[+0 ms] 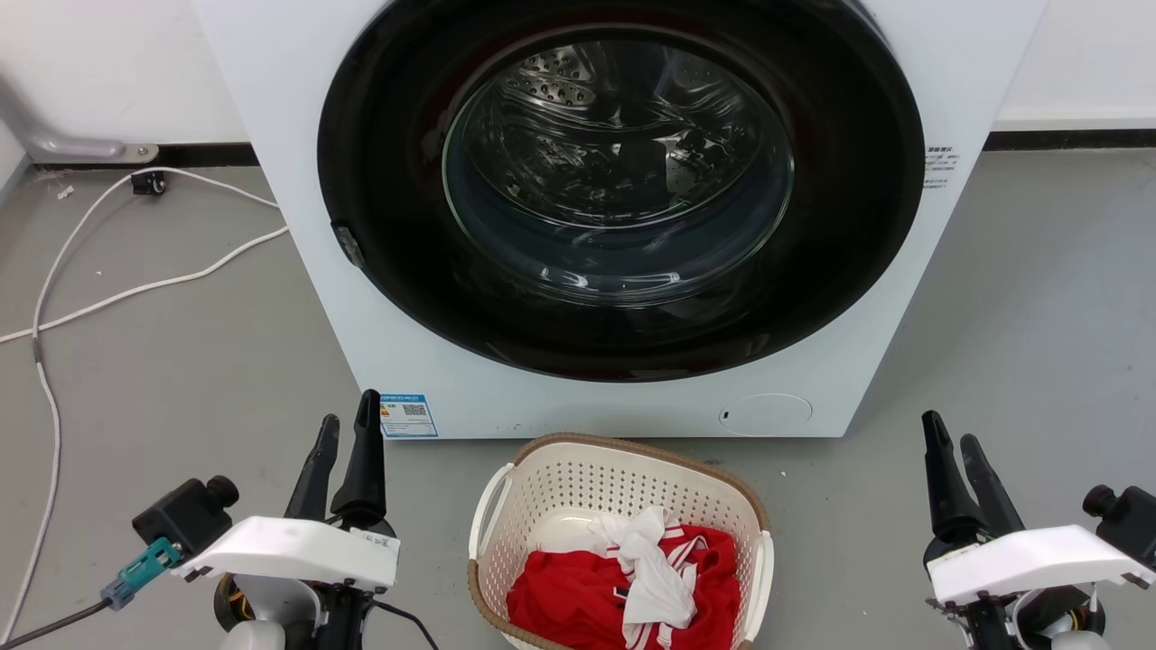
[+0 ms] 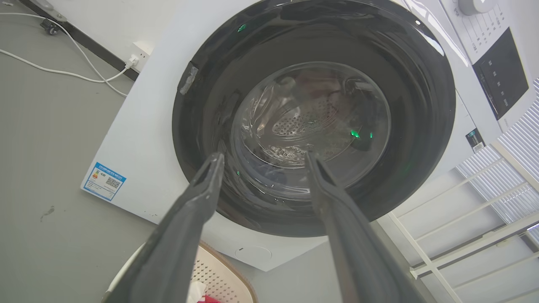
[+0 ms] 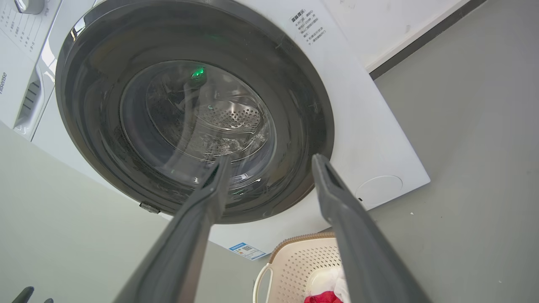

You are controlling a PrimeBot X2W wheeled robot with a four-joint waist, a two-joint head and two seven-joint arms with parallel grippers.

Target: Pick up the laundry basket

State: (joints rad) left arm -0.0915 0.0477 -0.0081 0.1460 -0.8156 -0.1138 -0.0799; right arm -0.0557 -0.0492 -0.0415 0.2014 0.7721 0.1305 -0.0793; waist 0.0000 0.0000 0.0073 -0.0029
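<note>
The laundry basket point(image 1: 623, 487) is cream-white perforated plastic with a brown rim and white side handles. It stands on the grey floor just in front of the washing machine, holding red and white clothes point(image 1: 632, 578). My left gripper point(image 1: 348, 424) is open to the basket's left, fingers pointing at the machine, nothing between them. My right gripper point(image 1: 948, 442) is open to the basket's right, also empty. The left wrist view catches a corner of the basket point(image 2: 219, 277) under my left gripper point(image 2: 263, 158). In the right wrist view the basket point(image 3: 303, 261) lies below my right gripper point(image 3: 271, 162).
A white front-loading washing machine point(image 1: 298, 181) with a shut dark round door point(image 1: 623, 190) stands close behind the basket. White cables point(image 1: 99, 298) trail over the floor at the left. A white rack point(image 2: 463, 219) stands beside the machine in the left wrist view.
</note>
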